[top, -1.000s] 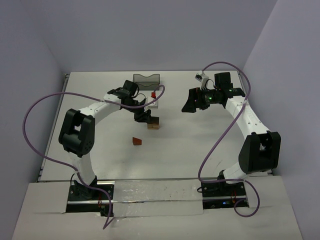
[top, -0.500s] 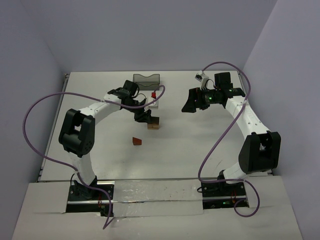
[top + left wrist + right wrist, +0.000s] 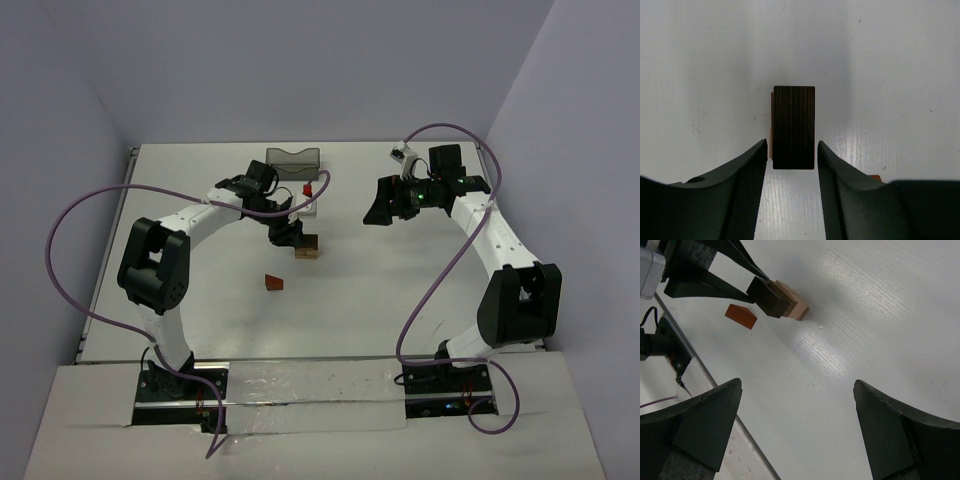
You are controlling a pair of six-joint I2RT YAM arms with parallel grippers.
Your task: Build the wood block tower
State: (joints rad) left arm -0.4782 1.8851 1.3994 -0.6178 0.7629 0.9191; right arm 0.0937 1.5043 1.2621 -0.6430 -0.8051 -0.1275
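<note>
Wood block tower (image 3: 308,251): nearest the bases, its reddish-brown wedge (image 3: 274,283) lies alone on the table (image 3: 350,300). Just beyond stands the stack, where the left gripper (image 3: 792,142) narrowly flanks the dark top block (image 3: 794,127) — whether it pinches, I cannot tell. Farther right, the right gripper (image 3: 797,384) gapes wide, holding nothing — farthest sits the dark bin (image 3: 293,160).

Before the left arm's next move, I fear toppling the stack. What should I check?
1. Dark block centred between the left gripper fingers: ok.
2. Firm grip on it: cannot tell; thin gaps seem to show on both sides.
3. Dark block seated squarely on the tan blocks: cannot tell.
4. Right gripper open and away from the stack: ok.
5. Reddish wedge apart from the stack: ok.
</note>
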